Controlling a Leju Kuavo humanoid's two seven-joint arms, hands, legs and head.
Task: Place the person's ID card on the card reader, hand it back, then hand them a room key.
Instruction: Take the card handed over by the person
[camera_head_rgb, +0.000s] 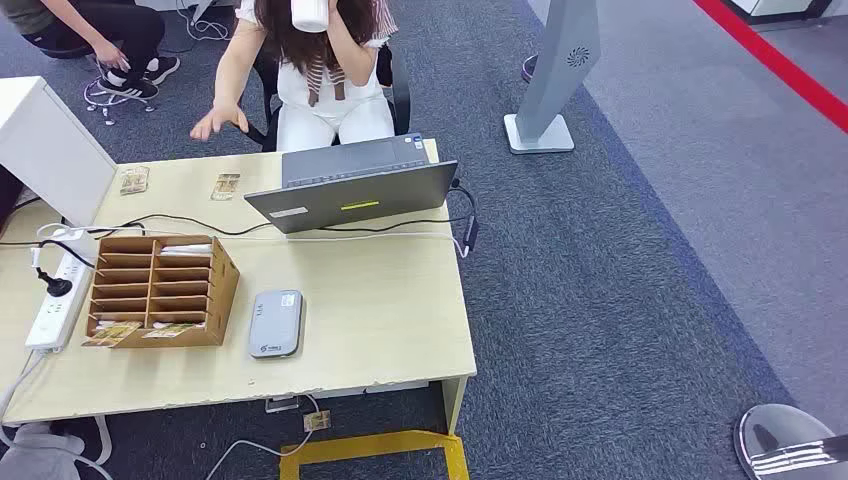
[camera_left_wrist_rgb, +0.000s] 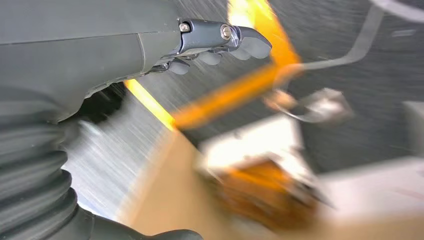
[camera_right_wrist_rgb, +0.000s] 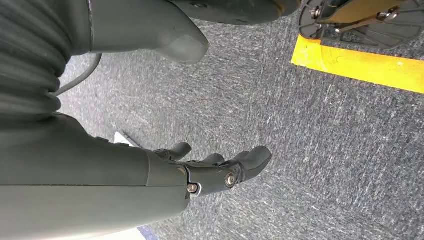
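The left robot hand (camera_left_wrist_rgb: 220, 47) hangs with nothing in it, dark fingers (camera_left_wrist_rgb: 250, 45) held straight and close together, the grey ribbed cover (camera_left_wrist_rgb: 30, 170) bulky behind it. Everything past it is smeared with blur. Yellow tape (camera_left_wrist_rgb: 235, 92) runs in strips over the grey carpet (camera_left_wrist_rgb: 110, 160), and a pale cable (camera_left_wrist_rgb: 350, 50) trails across the floor to a small light-coloured object (camera_left_wrist_rgb: 325, 105) that is too blurred to make out. The pale wooden tabletop (camera_left_wrist_rgb: 170, 200) shows at an angle, its edge meeting the carpet. Under it sits a brownish-orange shape (camera_left_wrist_rgb: 260, 190) beside something white (camera_left_wrist_rgb: 250, 147); both are too soft to identify.
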